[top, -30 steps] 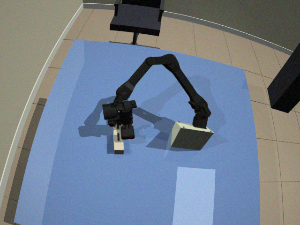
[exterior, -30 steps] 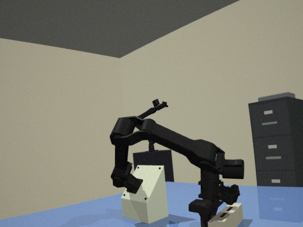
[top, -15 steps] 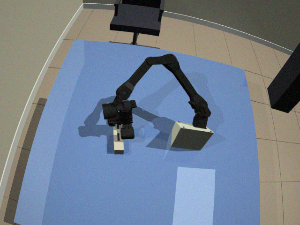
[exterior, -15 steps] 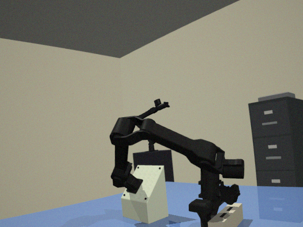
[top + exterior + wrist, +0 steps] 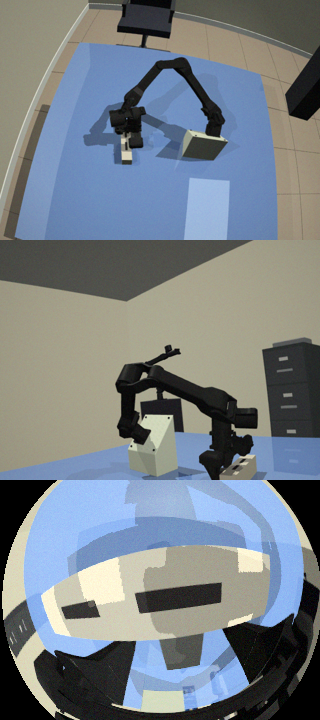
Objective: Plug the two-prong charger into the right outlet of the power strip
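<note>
The arm (image 5: 180, 67) arches up from its pale base block (image 5: 204, 147) and folds down, the pincer (image 5: 130, 129) pointing straight at the blue table (image 5: 77, 193) with its fingers spread wide, pinching nothing. Around it, an office chair (image 5: 146, 19) sits at twelve o'clock off the table's edge and a dark filing cabinet (image 5: 292, 387) stands against the wall. The power strip (image 5: 126, 155) lies right beneath the pincer, reaching out toward six o'clock, and the dark charger (image 5: 136, 140) sits on it at the pincer's tip; whether it's fully plugged in, I can't tell.
</note>
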Controlling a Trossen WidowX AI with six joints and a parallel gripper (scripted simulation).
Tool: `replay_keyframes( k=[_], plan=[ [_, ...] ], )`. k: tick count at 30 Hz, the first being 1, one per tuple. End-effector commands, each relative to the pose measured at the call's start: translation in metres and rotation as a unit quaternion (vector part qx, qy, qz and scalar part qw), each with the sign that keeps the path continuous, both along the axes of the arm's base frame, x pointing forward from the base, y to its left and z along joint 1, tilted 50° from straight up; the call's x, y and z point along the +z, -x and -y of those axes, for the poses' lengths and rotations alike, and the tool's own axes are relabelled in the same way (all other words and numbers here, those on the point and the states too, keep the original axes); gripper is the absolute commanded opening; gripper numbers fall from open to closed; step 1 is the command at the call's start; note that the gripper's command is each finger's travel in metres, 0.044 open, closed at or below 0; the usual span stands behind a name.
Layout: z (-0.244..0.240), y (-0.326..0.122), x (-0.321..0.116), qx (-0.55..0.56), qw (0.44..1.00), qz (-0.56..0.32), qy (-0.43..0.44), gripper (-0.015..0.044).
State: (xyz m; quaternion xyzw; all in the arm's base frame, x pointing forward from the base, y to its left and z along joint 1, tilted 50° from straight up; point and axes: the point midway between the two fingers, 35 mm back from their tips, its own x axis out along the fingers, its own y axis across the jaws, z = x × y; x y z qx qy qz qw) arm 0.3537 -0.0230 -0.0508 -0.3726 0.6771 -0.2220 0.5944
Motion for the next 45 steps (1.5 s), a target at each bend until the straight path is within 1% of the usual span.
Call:
replay_keyframes(
  k=[1, 45],
  plan=[
    [0.001, 0.002, 0.000, 0.000, 1.000, -0.001, 0.000, 0.0440],
    [0.003, 0.013, 0.001, 0.001, 1.000, 0.010, -0.002, 0.0440]
  ],
)
